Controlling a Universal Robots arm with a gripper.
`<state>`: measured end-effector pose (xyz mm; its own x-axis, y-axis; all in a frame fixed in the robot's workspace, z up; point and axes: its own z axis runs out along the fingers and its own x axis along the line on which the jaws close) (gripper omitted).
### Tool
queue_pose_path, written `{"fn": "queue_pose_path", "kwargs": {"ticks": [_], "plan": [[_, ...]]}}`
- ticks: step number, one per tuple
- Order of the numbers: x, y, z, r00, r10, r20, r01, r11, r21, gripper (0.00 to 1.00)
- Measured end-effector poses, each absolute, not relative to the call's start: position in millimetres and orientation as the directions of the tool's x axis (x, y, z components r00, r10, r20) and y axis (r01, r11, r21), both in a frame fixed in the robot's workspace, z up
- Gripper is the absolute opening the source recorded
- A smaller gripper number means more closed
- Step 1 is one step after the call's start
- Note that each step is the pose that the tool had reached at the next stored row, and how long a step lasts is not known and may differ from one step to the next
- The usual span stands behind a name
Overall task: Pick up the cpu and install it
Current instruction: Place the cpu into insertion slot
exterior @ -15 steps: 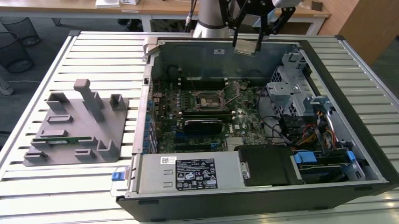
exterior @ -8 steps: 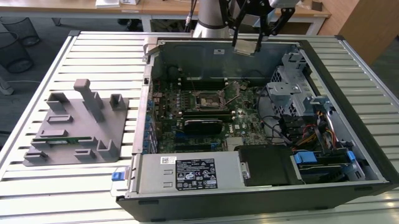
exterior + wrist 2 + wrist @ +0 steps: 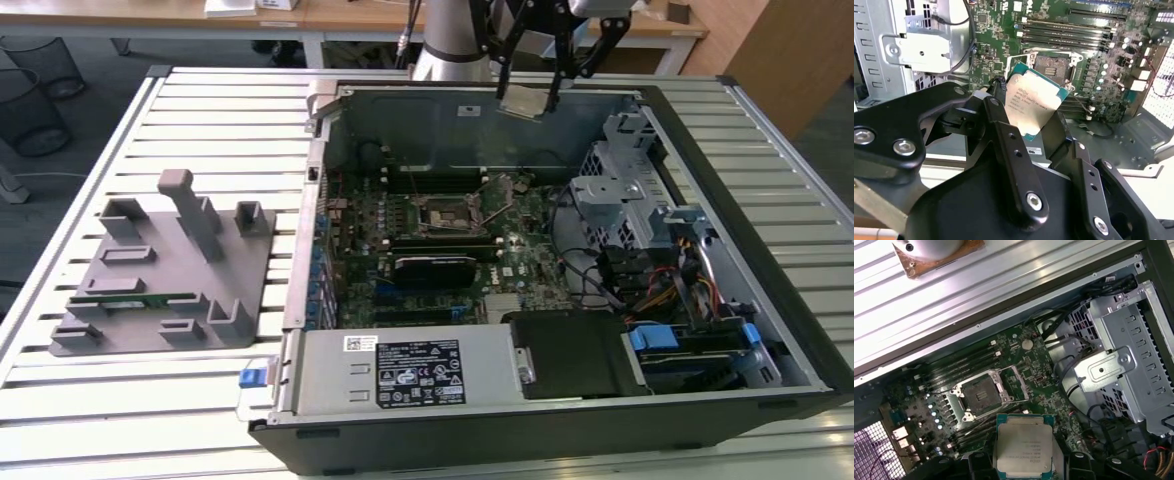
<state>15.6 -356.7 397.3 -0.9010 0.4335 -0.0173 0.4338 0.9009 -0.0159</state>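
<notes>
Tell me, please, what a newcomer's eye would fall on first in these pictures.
First, the open computer case in the middle of the slatted table, its green board exposed. Next, the gripper above the case's far side in the exterior view, shut on the cpu, held up over the case and not yet in the socket. A grey fixture sits beside the case, at the exterior view's left.

— Held in the gripper [image 3: 1025, 463]?
— The cpu [image 3: 1024, 449], silver top showing, flanked by black fingers [image 3: 979, 466].
— At eleven o'clock from the cpu?
— Bare socket [image 3: 981, 397], frame swung open; memory slots [image 3: 961, 365] beyond.
— At two o'clock?
— Grey metal drive cage [image 3: 1119, 365], black cables [image 3: 1054, 322] alongside.
— Past the case wall, at twelve?
— Slatted tabletop [image 3: 1004, 285].
</notes>
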Motion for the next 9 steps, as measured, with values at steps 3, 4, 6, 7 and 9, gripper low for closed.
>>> {"fn": "queue_pose_path", "kwargs": {"ticks": [3,4,6,7,9], "plan": [[15.6,-356.7,397.2,-0.892,0.452,-0.017,0.452,0.892,-0.016,0.53],[15.6,-356.7,397.1,-0.889,0.458,-0.017,0.458,0.889,-0.016,0.53],[15.6,-356.7,397.0,-0.882,0.470,-0.017,0.470,0.882,-0.016,0.53],[15.6,-356.7,396.9,-0.879,0.476,-0.017,0.476,0.879,-0.016,0.53],[15.6,-356.7,396.9,-0.872,0.489,-0.017,0.489,0.872,-0.016,0.53]]}}
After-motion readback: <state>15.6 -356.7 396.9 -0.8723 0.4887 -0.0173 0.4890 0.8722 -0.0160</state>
